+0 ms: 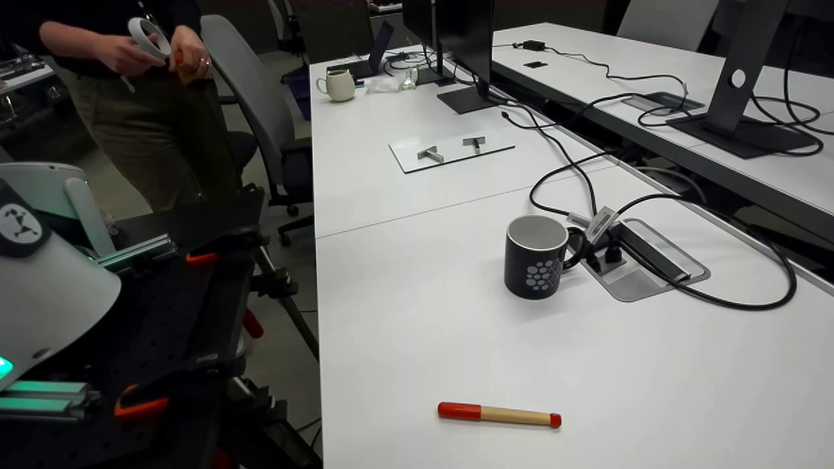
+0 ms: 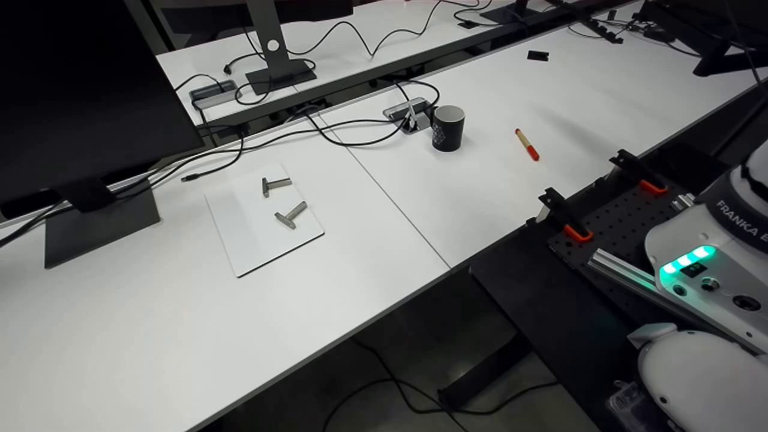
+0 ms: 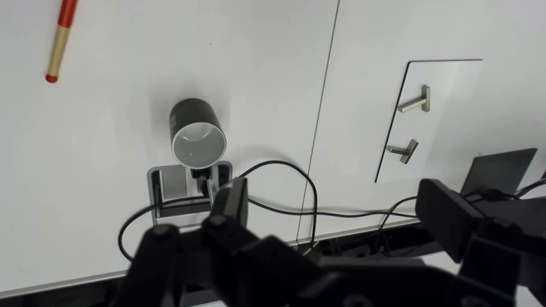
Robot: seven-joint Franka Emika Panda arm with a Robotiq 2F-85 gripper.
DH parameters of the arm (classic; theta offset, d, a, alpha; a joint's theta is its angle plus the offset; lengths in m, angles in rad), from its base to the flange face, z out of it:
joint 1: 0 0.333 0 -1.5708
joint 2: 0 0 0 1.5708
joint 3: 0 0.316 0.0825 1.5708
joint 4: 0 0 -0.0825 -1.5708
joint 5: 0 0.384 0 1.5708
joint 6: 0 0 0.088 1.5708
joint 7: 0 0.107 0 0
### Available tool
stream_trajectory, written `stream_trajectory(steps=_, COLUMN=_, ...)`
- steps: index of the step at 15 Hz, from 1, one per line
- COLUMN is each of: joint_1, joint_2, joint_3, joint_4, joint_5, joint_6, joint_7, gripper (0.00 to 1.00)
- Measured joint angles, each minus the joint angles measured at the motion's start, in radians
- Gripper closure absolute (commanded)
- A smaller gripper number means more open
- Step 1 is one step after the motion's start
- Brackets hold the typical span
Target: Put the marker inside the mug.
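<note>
The red and tan marker [image 1: 500,414] lies flat on the white desk, apart from the mug. It also shows in an exterior view [image 2: 527,144] and at the upper left of the wrist view [image 3: 59,44], cut off by the top edge. The black mug [image 1: 534,267] stands upright, its handle toward the desk socket. It also shows in an exterior view [image 2: 448,132] and in the wrist view [image 3: 192,113], where its pale inside looks empty. My gripper [image 3: 335,192] is wide open and holds nothing, high above the desk. Neither exterior view shows the gripper.
Black cables [image 1: 717,303] and a desk socket [image 1: 651,260] lie right by the mug. A white board [image 2: 258,222] with two metal T-shaped pieces lies further along the desk. Monitors stand at the back. A white cup [image 1: 340,86] is far off, near a standing person [image 1: 143,117].
</note>
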Motion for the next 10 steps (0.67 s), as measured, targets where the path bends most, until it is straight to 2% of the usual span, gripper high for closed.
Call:
stream_trajectory(steps=3, joint_1=-0.04, joint_2=0.055, joint_3=0.023, joint_4=0.0, joint_5=-0.038, joint_6=0.0, joint_7=0.058, gripper=0.0)
stream_trajectory(steps=10, joint_1=-0.188, joint_2=0.173, joint_3=0.139, joint_4=-0.001, joint_5=-0.329, joint_6=0.121, joint_7=0.446, gripper=0.0)
